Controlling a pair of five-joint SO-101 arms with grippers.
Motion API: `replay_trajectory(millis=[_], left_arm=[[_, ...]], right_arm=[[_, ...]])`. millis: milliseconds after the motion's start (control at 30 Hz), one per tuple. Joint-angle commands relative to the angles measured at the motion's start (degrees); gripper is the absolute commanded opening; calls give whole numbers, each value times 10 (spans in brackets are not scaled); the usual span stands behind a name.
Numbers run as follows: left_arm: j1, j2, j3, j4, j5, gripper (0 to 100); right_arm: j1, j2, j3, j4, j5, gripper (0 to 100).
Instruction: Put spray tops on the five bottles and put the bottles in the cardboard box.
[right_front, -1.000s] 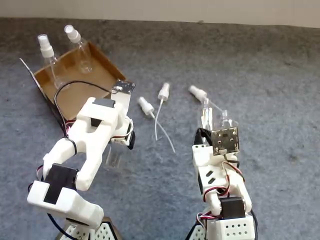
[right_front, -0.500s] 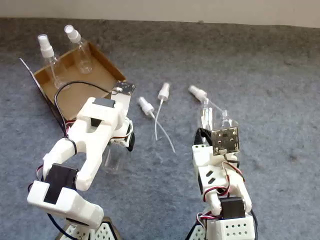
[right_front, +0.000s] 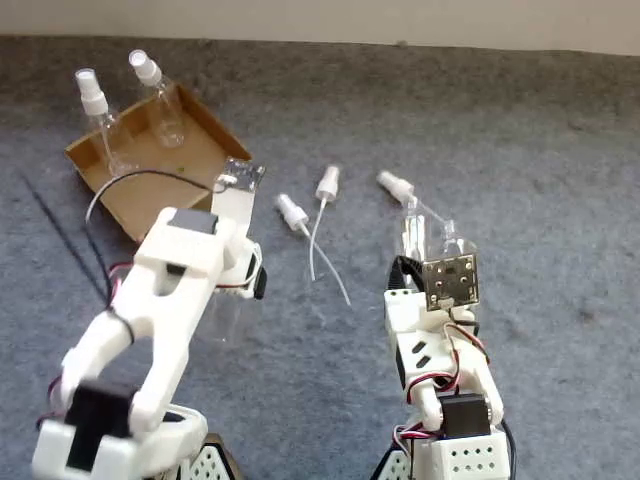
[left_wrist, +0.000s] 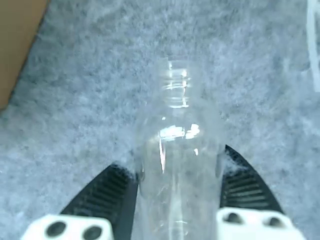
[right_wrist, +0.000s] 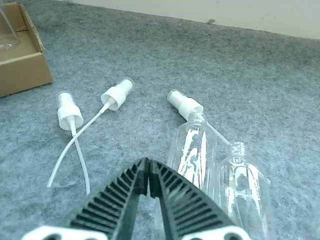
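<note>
The left arm has swung since a second ago, and its lower part now sits further down in the high view. The cardboard box (right_front: 150, 195) lies as before. The right arm has not moved.

The grey carpet (right_front: 540, 150) covers the table. The brown box sits far off on the left side.

The left claw (left_wrist: 177, 170) is clamped on a clear bottle (left_wrist: 175, 115) with no top on. Its bottom is cut off in the left wrist view. From above, the arm hides most of it.

The right claw (right_wrist: 148, 175) has its fingers pressed together, holding nothing. From above, a small board on the wrist hides it.

There are five bottles. Two stand in the box, one (right_front: 100, 125) beside the other (right_front: 160, 100), both with spray tops on. Two open bottles lie side by side just past the right claw, one (right_wrist: 192, 147) and another (right_wrist: 245, 185), with their bottoms hidden.

Three loose spray tops lie on the carpet. Two (right_front: 291, 210) (right_front: 327, 183) lie between the arms with their thin tubes crossing. The third (right_front: 395, 186) lies by the two bottles' necks.
</note>
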Motion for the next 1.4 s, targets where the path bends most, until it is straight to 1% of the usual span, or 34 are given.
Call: replay_trajectory(millis=[0,167,333,800,967,1267,1367], left_arm=[[-4,-134,65,-60,-9,50],[-1,-252,170,-143,-9,50],[-3,-359,257,-210,-7,50],[-3,-617,435,-329,-6,47],[-3,-719,495,-352,-6,46],[-5,-919,572,-349,-9,46],[-13,-936,577,-350,-10,46]], right_arm=[[5,-6,64,1,8,5],[5,-6,64,1,8,5],[5,-6,64,2,8,5],[5,-6,64,2,8,5],[5,-6,64,2,8,5],[5,-6,64,0,8,5],[5,-6,64,0,8,5]])
